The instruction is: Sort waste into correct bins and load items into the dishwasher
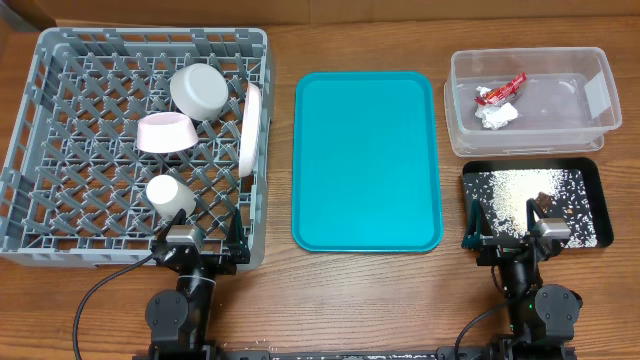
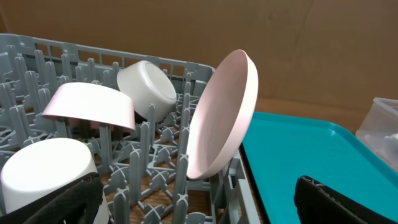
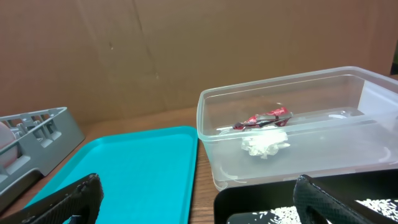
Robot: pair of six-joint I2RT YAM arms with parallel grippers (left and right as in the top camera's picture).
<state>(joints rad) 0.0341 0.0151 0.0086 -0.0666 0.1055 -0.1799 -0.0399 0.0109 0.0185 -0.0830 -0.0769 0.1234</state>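
At the bench's left end, the rack (image 1: 30, 150) holds the plate (image 1: 250, 130), pinkish bowl (image 1: 165, 132), greyish bowl (image 1: 200, 90) and cup (image 1: 170, 195). At its right end, the wrapper (image 1: 498, 92) and paper wad (image 1: 495, 116) lie in the tub (image 1: 590, 130), and rice (image 1: 520, 195) in the black tray (image 1: 592, 180). The left claw (image 1: 198, 245) and right claw (image 1: 520, 238) are released and empty; the job looks finished.

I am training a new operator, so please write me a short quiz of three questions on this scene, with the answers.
1. How many dishes are in the dish rack?
2. True or false: the red wrapper and the paper wad both lie in the clear tub.
3. Where are the rice grains? A) clear tub B) black tray C) dish rack

Key:
1. Four: the plate standing on edge, the pink bowl, the grey bowl and the cup.
2. True.
3. B.
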